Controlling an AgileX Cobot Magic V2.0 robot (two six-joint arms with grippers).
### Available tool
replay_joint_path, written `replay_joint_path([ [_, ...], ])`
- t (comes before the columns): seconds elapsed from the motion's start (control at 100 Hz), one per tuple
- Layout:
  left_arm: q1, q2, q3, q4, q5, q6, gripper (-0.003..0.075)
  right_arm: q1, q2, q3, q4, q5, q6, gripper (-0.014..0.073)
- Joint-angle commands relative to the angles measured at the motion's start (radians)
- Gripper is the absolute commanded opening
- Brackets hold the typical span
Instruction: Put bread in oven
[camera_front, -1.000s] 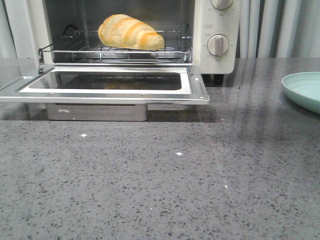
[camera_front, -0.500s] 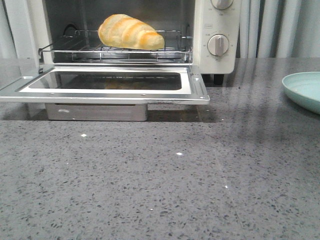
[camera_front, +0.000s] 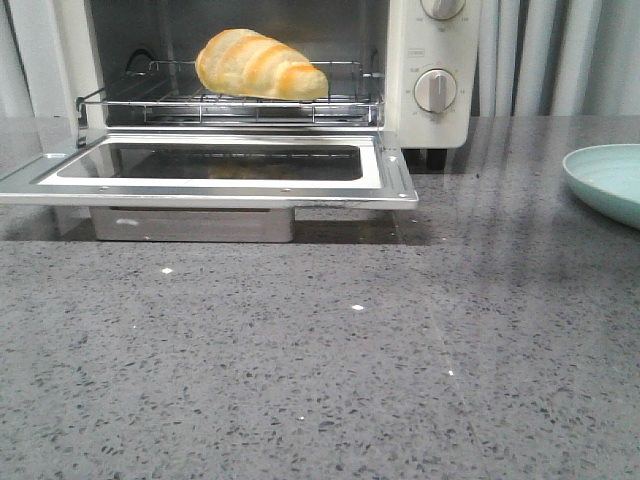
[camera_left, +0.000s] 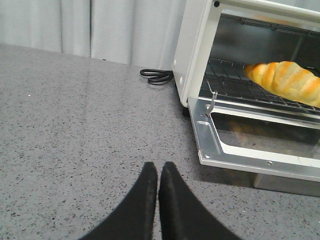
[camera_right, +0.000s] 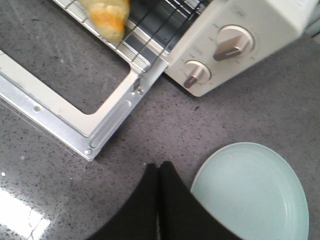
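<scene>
The bread (camera_front: 260, 64), a golden-yellow striped roll, lies on the wire rack (camera_front: 230, 105) inside the cream-white oven (camera_front: 435, 60). The oven's glass door (camera_front: 210, 170) hangs open and flat. The bread also shows in the left wrist view (camera_left: 287, 80) and in the right wrist view (camera_right: 107, 15). My left gripper (camera_left: 158, 167) is shut and empty above the counter, left of the door's corner. My right gripper (camera_right: 159, 167) is shut and empty above the counter, between the door's corner and the plate. Neither gripper shows in the front view.
A pale green plate (camera_front: 610, 180) sits at the right on the grey speckled counter (camera_front: 320, 370); it also shows in the right wrist view (camera_right: 252, 192). A black cable (camera_left: 156, 76) lies behind the oven's left side. Two knobs (camera_right: 232, 42) face front.
</scene>
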Motion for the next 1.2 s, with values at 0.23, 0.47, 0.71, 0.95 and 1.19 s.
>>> replay_joint_path([
  [0.23,0.005,-0.025,-0.027,-0.008,-0.078,-0.001,-0.0021,-0.126,-0.263,0.259,-0.048,-0.257,0.009,-0.0075],
  [0.47,0.005,-0.025,-0.027,-0.008,-0.078,-0.001,-0.0021,-0.295,-0.451,0.556,0.054,-0.403,0.021,-0.0075],
  [0.71,0.005,-0.025,-0.027,-0.008,-0.078,-0.001,-0.0021,-0.474,-0.626,0.826,0.154,-0.635,0.014,-0.0075],
  [0.95,0.005,-0.025,-0.027,-0.008,-0.078,-0.001,-0.0022,-0.624,-0.800,1.080,0.260,-0.854,0.010,-0.0075],
  [1.19,0.005,-0.025,-0.027,-0.008,-0.078,-0.001,-0.0021,-0.755,-0.968,1.274,0.340,-0.964,-0.039,-0.0075],
])
